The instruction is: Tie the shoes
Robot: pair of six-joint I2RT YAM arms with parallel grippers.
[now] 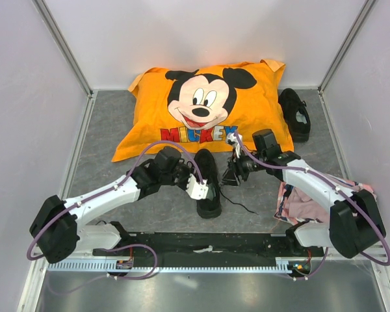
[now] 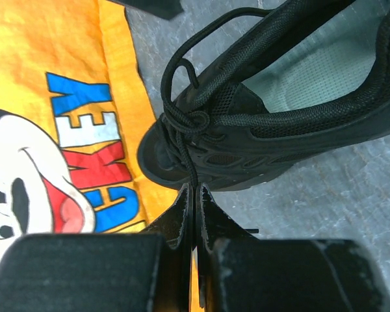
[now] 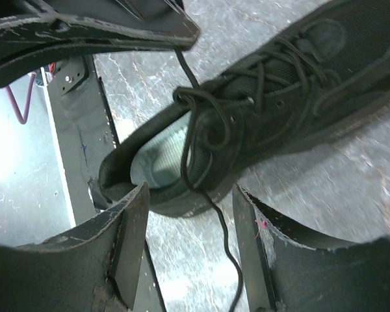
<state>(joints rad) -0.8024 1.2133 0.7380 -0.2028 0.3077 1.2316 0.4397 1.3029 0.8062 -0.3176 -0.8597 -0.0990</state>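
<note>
**Grey tabletop: one lace pinched, one strand hanging loose**

Grey mottled table (image 1: 104,149), with white walls on three sides. The left gripper (image 2: 194,190) has its fingers pressed together on a thin black lace (image 2: 190,153). This lace runs straight ahead from the tips to a loose knot at the eyelets. The right gripper (image 3: 190,192) stands spread and holds nothing. A loose strand (image 3: 224,240) dangles between its fingers and trails onto the table beneath.

The near shoe (image 1: 208,182) lies between the two grippers, just ahead of both. Its toe points toward the orange pillow (image 1: 149,123) beyond them.

The laces look limp, thin and probably slick, so they are best pinched a little way out from the knot. The near shoe looks light, with a soft mesh upper. A firm pull on the lace would likely drag or tip it.

No container is present. The shoe's mouth shows only its pale insole (image 2: 312,71).

A second shoe (image 1: 294,114) sits well beyond the right gripper, beside the pillow. A pink cloth (image 1: 299,201) lies behind that gripper, under its arm.
</note>
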